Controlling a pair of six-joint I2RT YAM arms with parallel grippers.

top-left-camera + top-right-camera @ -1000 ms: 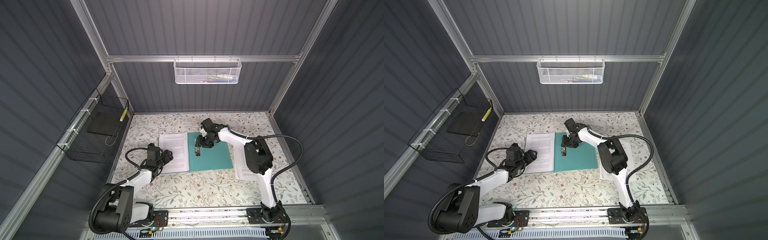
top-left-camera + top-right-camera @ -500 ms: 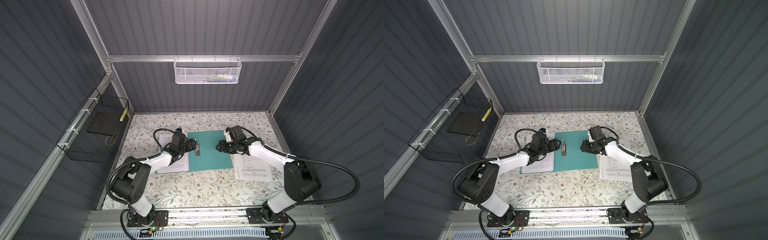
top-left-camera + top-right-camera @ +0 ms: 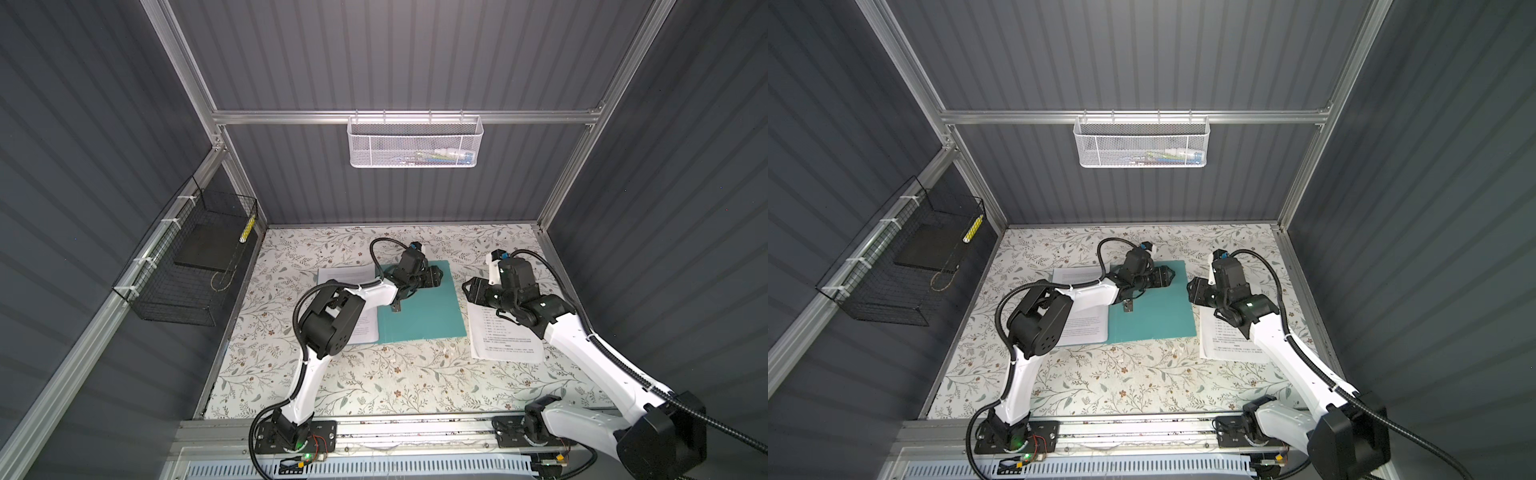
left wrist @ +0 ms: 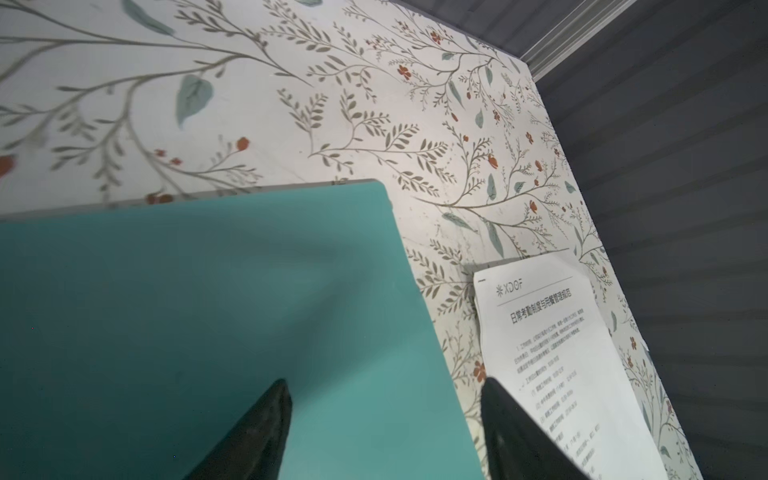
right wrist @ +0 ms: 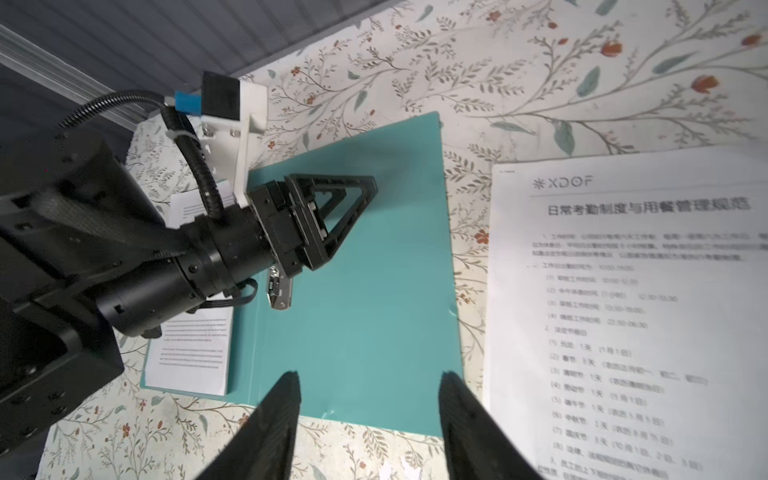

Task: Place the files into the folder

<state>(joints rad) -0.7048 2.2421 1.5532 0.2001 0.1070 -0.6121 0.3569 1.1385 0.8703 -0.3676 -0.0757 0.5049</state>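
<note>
Folder [image 3: 424, 322] mid-frame is overhung by the wide, empty left gripper [image 3: 435, 276]; right gripper [image 3: 470, 289], also spread empty, is poised just right.

My arms [image 3: 309, 374] are white with black joints [image 3: 328, 322] and ribbed black cables [image 5: 205, 183], my fingers [image 5: 332, 181] black triangular frames, my camera bracket [image 5: 249, 124] white with a blue plug [image 5: 189, 102].
</note>
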